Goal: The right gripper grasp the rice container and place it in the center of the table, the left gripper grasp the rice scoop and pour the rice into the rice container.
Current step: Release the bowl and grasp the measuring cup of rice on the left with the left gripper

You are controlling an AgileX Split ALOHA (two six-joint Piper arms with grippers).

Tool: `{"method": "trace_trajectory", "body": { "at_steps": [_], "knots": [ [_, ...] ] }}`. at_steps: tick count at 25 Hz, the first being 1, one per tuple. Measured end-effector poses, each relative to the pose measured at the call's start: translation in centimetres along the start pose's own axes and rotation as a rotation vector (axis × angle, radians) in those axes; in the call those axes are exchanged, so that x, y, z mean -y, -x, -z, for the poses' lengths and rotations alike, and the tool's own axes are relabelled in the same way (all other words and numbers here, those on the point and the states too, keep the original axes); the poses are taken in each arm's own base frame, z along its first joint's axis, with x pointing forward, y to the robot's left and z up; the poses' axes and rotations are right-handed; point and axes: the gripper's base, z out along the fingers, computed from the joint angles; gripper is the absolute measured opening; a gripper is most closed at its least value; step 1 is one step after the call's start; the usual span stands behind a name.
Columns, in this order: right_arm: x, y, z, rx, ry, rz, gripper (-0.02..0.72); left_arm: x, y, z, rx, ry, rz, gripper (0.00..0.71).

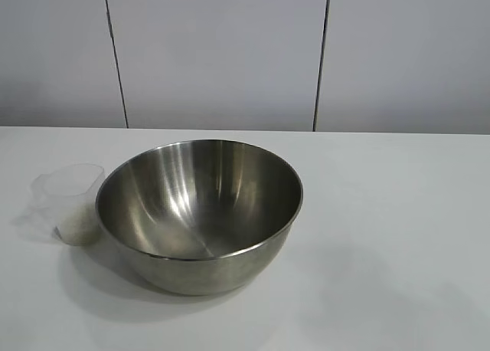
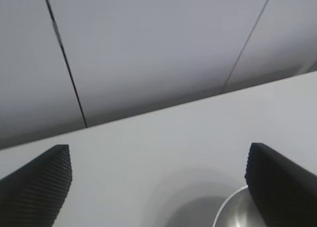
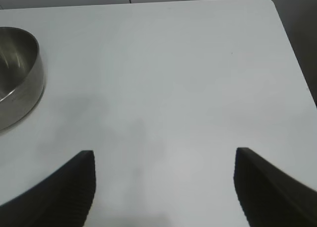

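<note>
A bare test room or lab is suggested: a plain white surface [image 1: 398, 213] is set against grey wall panels [image 1: 218, 52] split by dark seams, with only a steel bowl [image 1: 199, 213] and plastic cup [image 1: 73, 201] laid out.

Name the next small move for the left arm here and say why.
Probably bring the left end effector back down toward the rice scoop. The scoop stands on the table beside the rice container, which looks empty, and seems to hold some rice. The left end effector is open and empty, facing the wall above the container's rim. The right end effector is open over bare table.
</note>
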Motion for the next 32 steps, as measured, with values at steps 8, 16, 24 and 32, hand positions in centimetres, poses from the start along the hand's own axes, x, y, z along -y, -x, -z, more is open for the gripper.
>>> {"method": "trace_trajectory", "body": {
  "at_steps": [8, 16, 24, 32],
  "knots": [
    [0.0, 0.0, 0.0, 0.000, 0.000, 0.000, 0.536, 1.9, -5.1, 7.5, 0.165, 0.140, -0.061, 0.649],
    [0.0, 0.0, 0.0, 0.000, -0.001, 0.000, 0.536, 2.5, -15.0, 9.8, 0.224, 0.307, -0.023, 0.647],
    [0.0, 0.0, 0.0, 0.000, 0.000, 0.000, 0.536, 2.8, -22.0, 8.4, 0.232, 0.317, 0.142, 0.647],
    [0.0, 0.0, 0.0, 0.000, 0.000, 0.000, 0.536, 3.1, -25.1, 3.3, 0.113, 0.179, 0.015, 0.636]
  ]
}}
